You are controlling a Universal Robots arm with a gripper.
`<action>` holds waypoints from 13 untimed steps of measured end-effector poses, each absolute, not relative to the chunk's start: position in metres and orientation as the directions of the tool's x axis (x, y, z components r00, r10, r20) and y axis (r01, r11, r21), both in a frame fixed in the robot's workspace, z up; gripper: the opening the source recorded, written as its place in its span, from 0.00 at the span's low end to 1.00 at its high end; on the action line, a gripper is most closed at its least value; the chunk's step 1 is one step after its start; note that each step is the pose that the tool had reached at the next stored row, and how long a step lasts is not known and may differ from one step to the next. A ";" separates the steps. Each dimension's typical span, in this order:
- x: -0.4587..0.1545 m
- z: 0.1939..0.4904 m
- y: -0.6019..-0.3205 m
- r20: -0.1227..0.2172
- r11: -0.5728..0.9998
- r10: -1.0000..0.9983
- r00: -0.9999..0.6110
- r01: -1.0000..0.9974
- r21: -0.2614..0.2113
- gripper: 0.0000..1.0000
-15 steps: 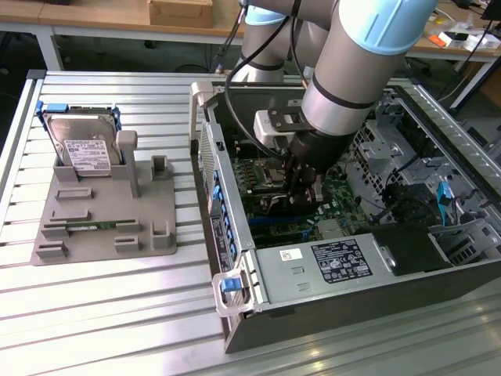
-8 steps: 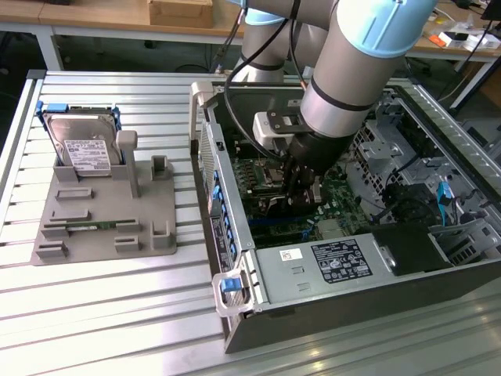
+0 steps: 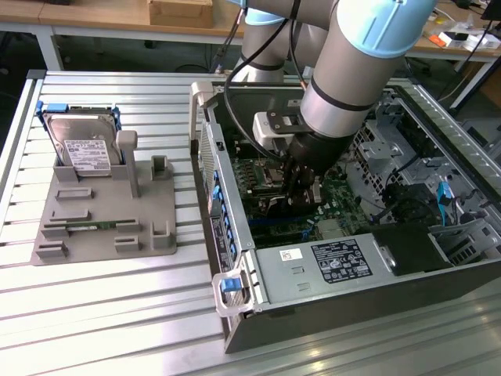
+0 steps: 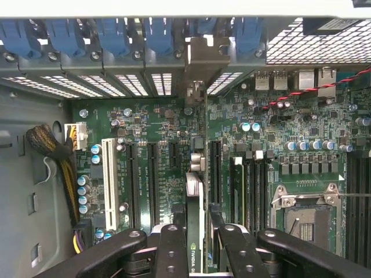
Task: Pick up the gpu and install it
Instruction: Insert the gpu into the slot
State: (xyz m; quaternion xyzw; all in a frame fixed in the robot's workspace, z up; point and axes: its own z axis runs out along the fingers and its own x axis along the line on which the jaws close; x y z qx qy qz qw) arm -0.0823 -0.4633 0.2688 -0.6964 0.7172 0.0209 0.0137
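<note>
Black two-finger gripper (image 4: pixel 197 243), jaws clenched on thin dark edge-on gpu card (image 4: pixel 196 191), holds it upright inside open grey computer case (image 3: pixel 329 290), silver bracket toward rear slots, aligned over green motherboard (image 4: pixel 168 150) slot.

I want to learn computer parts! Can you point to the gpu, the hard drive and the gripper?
gpu (image 4: pixel 196 226): wrist view, its top edge.
hard drive (image 3: pixel 84 146): exterior view, its white label.
gripper (image 4: pixel 197 249): wrist view, between its fingertips, shut on the gpu.

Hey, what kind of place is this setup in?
Probably a robotics lab or workshop: an open computer case lies on a slatted aluminium table, a grey fixture holds a hard drive, and wooden workbenches stand behind.
</note>
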 end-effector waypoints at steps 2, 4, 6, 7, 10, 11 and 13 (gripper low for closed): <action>-0.082 0.269 -0.463 -0.048 0.029 -0.998 -0.030 -1.000 0.011 0.26; -0.082 0.269 -0.463 -0.048 0.028 -0.998 -0.029 -1.000 0.011 0.26; -0.082 0.267 -0.463 -0.048 0.028 -0.998 -0.028 -1.000 0.011 0.26; -0.082 0.266 -0.463 -0.048 0.028 -0.998 -0.028 -1.000 0.011 0.26; -0.083 0.265 -0.463 -0.048 0.028 -0.998 -0.028 -1.000 0.011 0.26; -0.083 0.265 -0.463 -0.049 0.028 -0.998 -0.028 -1.000 0.010 0.26; -0.083 0.266 -0.463 -0.049 0.028 -0.998 -0.028 -1.000 0.010 0.26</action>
